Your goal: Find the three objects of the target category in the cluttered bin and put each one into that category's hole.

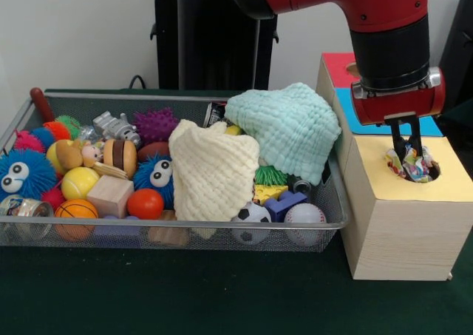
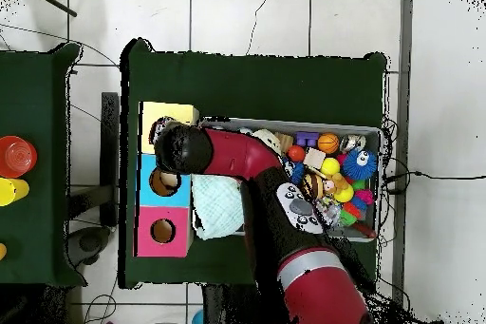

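End effector [image 1: 406, 149] clenched on confetti cloth [image 1: 411, 165] in the yellow-topped hole [image 1: 431, 169]

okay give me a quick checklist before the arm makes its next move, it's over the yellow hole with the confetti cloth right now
1. Gripper centred over the yellow-topped hole: ok.
2. Confetti cloth fully inside the hole: not ok, it bunches above the rim.
3. Fingers released from the cloth: not ok, they are still closed on it.
4. Cream cloth reachable in the bin: ok, it lies on top of the toys.
5. Mint-green cloth reachable: ok, on top, draped toward the box.
6. Blue-topped hole free of cloth: ok.
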You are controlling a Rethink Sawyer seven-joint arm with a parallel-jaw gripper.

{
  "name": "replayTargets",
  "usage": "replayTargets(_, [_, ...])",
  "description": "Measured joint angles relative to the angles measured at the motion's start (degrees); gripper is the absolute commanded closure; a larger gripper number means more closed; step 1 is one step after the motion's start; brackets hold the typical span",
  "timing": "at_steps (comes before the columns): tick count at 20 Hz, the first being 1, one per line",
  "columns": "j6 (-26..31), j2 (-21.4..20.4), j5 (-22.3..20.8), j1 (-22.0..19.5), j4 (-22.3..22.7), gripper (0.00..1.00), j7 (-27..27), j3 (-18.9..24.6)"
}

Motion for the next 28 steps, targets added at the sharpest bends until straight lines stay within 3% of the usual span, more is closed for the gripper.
replayTargets(6, [-0.03, 0.18, 0.03, -0.01, -0.01, 1.00, 0.00, 0.01])
replayTargets(7, [-0.04, 0.21, 0.03, -0.01, -0.01, 0.00, 0.00, 0.02])
replayTargets(28, [0.01, -1.02, 0.14, 1.16, -0.03, 0.00, 0.00, -0.80])
